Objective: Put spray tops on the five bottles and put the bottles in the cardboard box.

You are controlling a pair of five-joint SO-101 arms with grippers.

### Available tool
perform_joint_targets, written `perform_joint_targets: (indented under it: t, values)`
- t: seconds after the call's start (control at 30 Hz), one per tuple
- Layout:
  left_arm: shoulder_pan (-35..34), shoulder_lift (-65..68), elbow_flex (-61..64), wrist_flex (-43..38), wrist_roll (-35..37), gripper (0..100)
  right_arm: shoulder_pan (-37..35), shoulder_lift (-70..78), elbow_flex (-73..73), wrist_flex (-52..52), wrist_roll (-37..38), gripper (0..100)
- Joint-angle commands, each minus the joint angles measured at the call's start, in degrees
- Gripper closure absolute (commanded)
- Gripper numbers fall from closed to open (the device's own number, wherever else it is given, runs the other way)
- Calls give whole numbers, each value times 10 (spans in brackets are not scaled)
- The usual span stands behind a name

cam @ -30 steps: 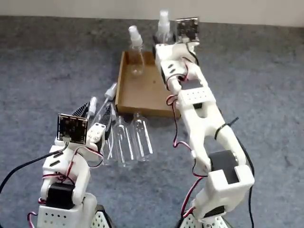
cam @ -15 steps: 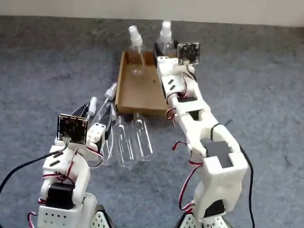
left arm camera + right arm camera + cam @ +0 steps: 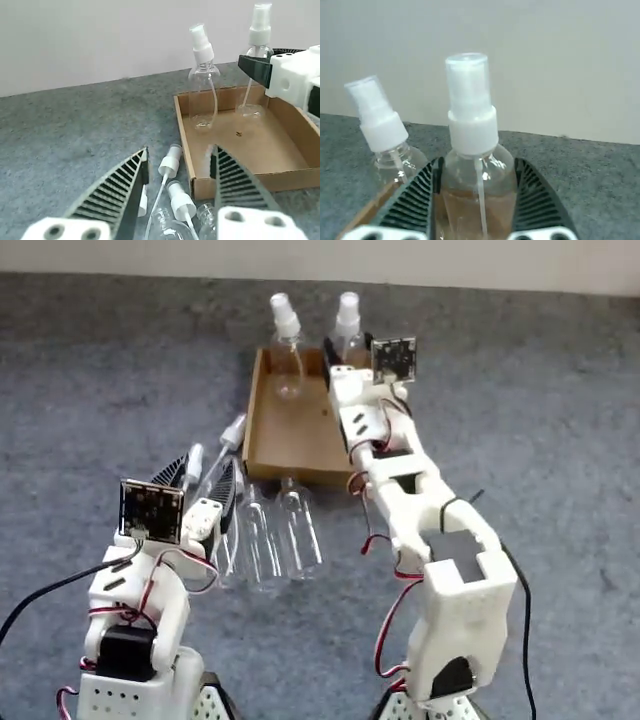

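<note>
Bottles of clear plastic, five in all, are spread between the box and the bench. Two stand upright at the far end of the shallow cardboard box (image 3: 300, 445), each with a white spray top and a thin dip tube showing through its side. The first bottle (image 3: 287, 360) stands free. The second bottle (image 3: 348, 318), just beside it, sits between the jaws of the right claw (image 3: 477, 170). The ribbed black jaws lie flush against both sides of its body, so the claw looks clenched on it. In the left wrist view its base seems to rest on the box floor, though the angle makes that hard to confirm.

Three uncapped bottles (image 3: 258, 535) lie side by side on the bench, necks towards the near wall of the box. One is partly hidden under the left arm. Loose spray tops (image 3: 170, 161) — at least two, white with long tubes — lie by the box's near corner. The left claw (image 3: 178, 150) hangs over them with its jaws partly open, grasping nothing.

The bench (image 3: 520, 390) is covered in a grey, felt-like carpet. A plain pale wall (image 3: 75, 40) rises behind it.
</note>
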Motion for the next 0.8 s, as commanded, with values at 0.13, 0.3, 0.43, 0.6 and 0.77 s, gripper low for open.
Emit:
perform_joint_targets:
  t: [0.13, 0.3, 0.43, 0.6, 0.77]
  values:
    - [-3, -1, -3, -10, 5, 839, 7, -12, -7, -15, 4, 995]
    - [-3, -1, -3, -10, 5, 839, 7, -12, -7, -15, 3, 995]
    - [-3, -1, -3, -10, 5, 839, 7, -12, -7, -15, 5, 995]
    - [-3, -1, -3, -10, 5, 839, 7, -11, -12, -15, 5, 995]
    - [-1, -1, -3, -10, 5, 839, 7, 24, -40, -11, 5, 995]
